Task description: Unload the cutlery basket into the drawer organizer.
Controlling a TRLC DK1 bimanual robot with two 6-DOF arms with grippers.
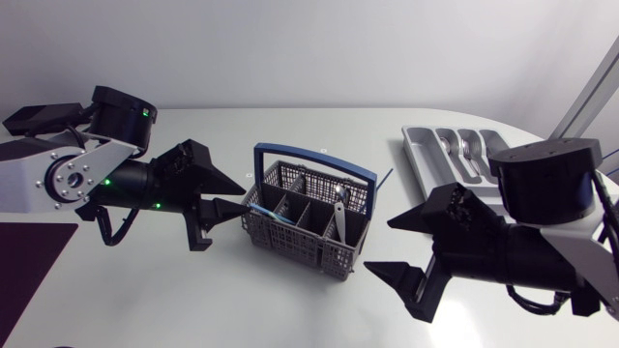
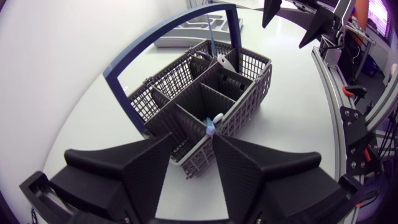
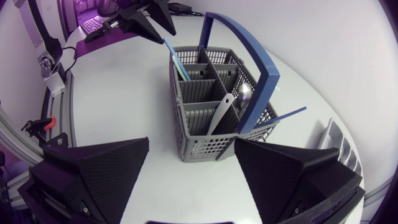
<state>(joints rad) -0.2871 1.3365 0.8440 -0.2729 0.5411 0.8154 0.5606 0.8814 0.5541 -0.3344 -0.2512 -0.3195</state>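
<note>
Left pincer is the nearer arm here: fingers apart, tips right at the near end of the cutlery basket, which sits mid-bench. A light-blue handle leans out at a shallow angle from the end compartment, just ahead of the gap. The basket is grey mesh with a blue hoop, and its length runs away from that pincer. Further in leans a silver utensil. The right pincer gapes wide past the far end, with the drawer organizer beyond.
</note>
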